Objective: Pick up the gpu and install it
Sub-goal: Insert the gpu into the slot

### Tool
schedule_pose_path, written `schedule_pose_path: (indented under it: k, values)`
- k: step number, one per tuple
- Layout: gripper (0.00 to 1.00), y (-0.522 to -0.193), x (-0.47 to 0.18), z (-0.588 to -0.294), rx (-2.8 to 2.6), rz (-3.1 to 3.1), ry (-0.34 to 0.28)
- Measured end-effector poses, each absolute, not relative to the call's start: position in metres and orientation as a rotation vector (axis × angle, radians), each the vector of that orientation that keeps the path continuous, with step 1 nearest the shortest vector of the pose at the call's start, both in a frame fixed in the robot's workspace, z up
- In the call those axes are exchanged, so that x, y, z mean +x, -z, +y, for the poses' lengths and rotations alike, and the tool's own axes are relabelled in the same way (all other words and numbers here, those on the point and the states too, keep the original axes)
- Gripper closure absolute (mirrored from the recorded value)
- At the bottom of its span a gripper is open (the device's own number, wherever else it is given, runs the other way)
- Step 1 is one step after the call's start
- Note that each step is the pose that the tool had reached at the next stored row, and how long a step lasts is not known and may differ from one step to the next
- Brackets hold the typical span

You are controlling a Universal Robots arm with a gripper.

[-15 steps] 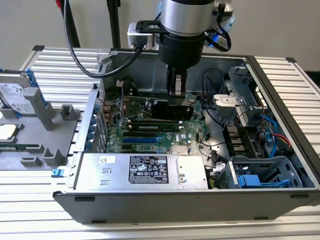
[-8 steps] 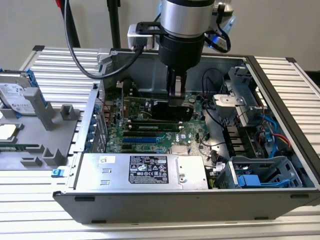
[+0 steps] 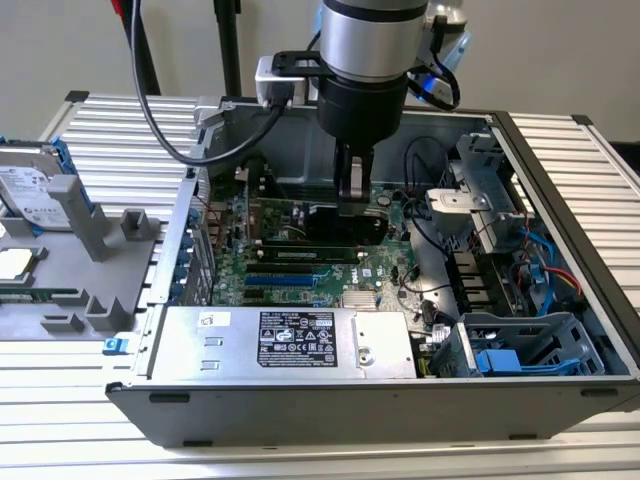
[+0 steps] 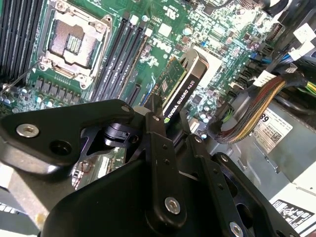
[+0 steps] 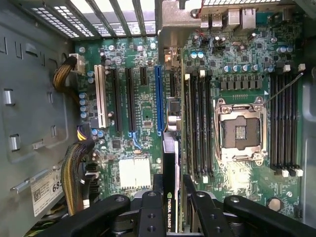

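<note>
In the exterior view the claw [image 3: 351,190] hangs inside the open computer case [image 3: 560,190], low over the motherboard [image 3: 290,255], with the gpu [image 3: 335,222] directly beneath it, a dark slab at its tips. The judgement here: the card is close to the board but whether it sits in a slot cannot be told, and a slight tilt or offset would drive its edge connector against the slot wall or nearby components. Loose cables [image 3: 425,225] lie just beside the claw, toward the exterior view's right, and could snag. The case rests on a ribbed metal table [image 3: 560,440]; away from the claw, beyond the case wall, a grey fixture [image 3: 95,255] carries a hard drive [image 3: 35,190]. The wall behind is plain and pale.

In the second wrist view the claw [image 4: 170,126] is closed on the gpu [image 4: 180,86], fingers clamped on its near end, card edge-on with the black cooler showing. A bundled cable [image 4: 252,111] sits near, to one side of the claw; the processor socket [image 4: 74,42] lies well apart.

In the first wrist view the gpu [image 5: 171,163] runs straight out from the claw [image 5: 171,207], between the blue expansion slot [image 5: 158,98] and the memory slots [image 5: 197,123]. Lining up with the wrong gap looks like the chief risk.
</note>
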State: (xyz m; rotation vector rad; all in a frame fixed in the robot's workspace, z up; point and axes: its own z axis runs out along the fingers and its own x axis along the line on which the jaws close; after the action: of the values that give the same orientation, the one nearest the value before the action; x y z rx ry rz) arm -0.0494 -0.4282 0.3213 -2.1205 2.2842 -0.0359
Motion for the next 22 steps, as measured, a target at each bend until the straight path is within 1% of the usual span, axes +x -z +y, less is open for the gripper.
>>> schedule_pose_path:
  k: [14,22]
  values:
    - [1.0,-0.3175,-0.0507,-0.4281,-2.11,2.272,0.058]
    - [1.0,-0.3174,-0.0517,-0.4282,-2.109,2.272,0.058]
